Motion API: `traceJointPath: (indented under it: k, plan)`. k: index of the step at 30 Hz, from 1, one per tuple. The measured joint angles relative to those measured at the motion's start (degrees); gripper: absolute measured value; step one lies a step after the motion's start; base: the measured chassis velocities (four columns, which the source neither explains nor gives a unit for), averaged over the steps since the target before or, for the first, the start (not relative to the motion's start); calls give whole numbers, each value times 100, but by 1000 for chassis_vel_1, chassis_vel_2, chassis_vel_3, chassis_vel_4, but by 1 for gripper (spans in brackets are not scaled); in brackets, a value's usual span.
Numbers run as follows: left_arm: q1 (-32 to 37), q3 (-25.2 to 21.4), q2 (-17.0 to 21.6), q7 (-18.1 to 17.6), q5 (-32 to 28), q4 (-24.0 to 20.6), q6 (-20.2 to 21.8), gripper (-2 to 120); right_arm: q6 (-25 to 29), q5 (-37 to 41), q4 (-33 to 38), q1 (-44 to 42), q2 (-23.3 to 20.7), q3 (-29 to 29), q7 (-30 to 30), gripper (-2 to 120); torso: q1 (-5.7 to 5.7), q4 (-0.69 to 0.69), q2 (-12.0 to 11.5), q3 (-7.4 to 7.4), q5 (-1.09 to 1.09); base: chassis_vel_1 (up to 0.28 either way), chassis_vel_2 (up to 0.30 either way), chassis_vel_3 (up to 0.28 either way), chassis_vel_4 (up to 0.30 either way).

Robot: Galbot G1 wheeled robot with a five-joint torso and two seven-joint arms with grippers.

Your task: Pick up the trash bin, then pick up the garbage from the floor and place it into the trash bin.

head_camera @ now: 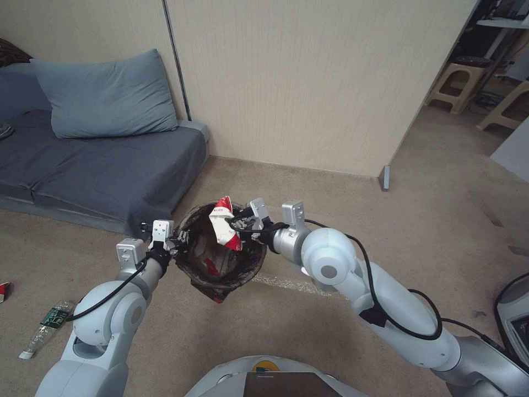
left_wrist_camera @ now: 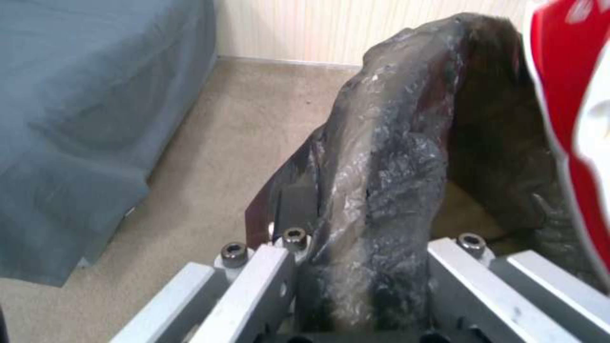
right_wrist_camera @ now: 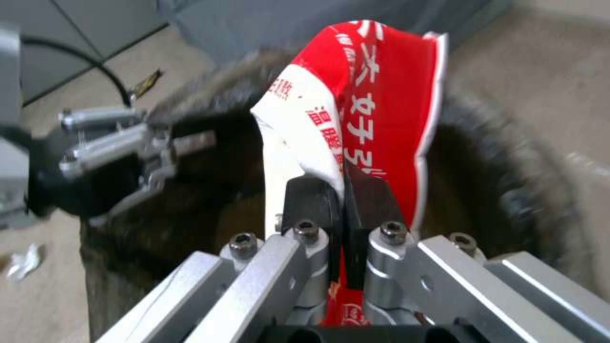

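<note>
My left gripper (head_camera: 177,239) is shut on the near-left rim of the trash bin (head_camera: 194,263), holding it above the carpet floor (head_camera: 275,331). In the left wrist view the dark bag over the trash bin's rim (left_wrist_camera: 388,181) is pinched in my left gripper (left_wrist_camera: 362,267). My right gripper (head_camera: 236,224) is shut on a crushed red-white paper cup (head_camera: 222,226), which hangs over the bin's mouth. The right wrist view shows the black pads (right_wrist_camera: 311,200) clamped on the cup (right_wrist_camera: 375,105), with the bin (right_wrist_camera: 508,190) below it. Another red piece (head_camera: 212,267) lies inside the bin.
A clear bottle with a green label (head_camera: 47,325) lies on the carpet at the left, and a red-white scrap (head_camera: 3,291) beyond it. A grey sofa (head_camera: 99,165) stands at the back left, a wall (head_camera: 308,82) behind. A tape strip (head_camera: 286,284) crosses the floor. Stools (head_camera: 457,82) stand far right.
</note>
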Motion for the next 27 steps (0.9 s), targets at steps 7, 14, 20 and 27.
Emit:
traceJointPath:
  k: [7, 14, 20, 27]
  plan:
    - [3, 4, -6, 1, -11, -29, -1, 5, 0, -34, -142, -27, 133, -120, 36, 4, 0, 0, 0, 0, 0, 0, 0, 0, 0]
    - [13, -7, 17, -22, -20, -77, 2, 5, 3, -218, -253, -62, 283, -22, 36, 30, 0, 1, 0, 0, 0, 0, 0, 0, 0]
    - [15, -2, 20, -41, -22, -85, 6, 5, 36, -216, -144, -124, 331, 148, 41, 51, 0, 0, 0, 0, 1, 0, 0, 0, 0]
    - [8, -11, 30, -47, -23, -84, 9, 5, 105, 38, 379, -116, 6, 772, 37, 78, 0, 1, 0, -1, 1, 0, 0, 0, 0]
